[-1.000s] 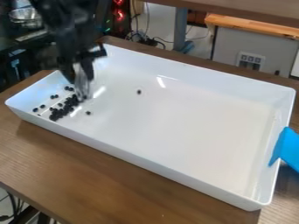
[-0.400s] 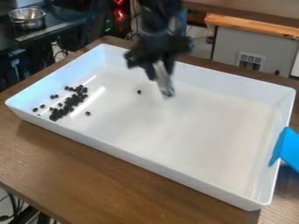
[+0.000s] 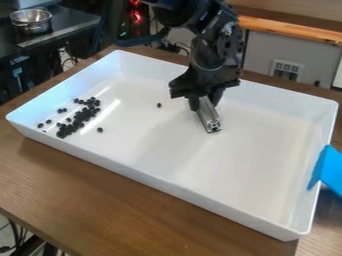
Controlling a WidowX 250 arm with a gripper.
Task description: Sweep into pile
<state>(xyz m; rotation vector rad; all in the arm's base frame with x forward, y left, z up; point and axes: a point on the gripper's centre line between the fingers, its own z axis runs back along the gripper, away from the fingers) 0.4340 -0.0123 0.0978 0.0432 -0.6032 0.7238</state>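
Gripper has its fingers closed around a metal bar, which slants down and a bit right in the view; can't tell if the tip touches the tray. Main thing imo: the lone black bit is just left of the gripper in the view, and the main clump is well past it, same general direction. So I'd sweep leftward with the bar's long side, not its end, or that bit could slip by. Another stray sits right beside the clump.
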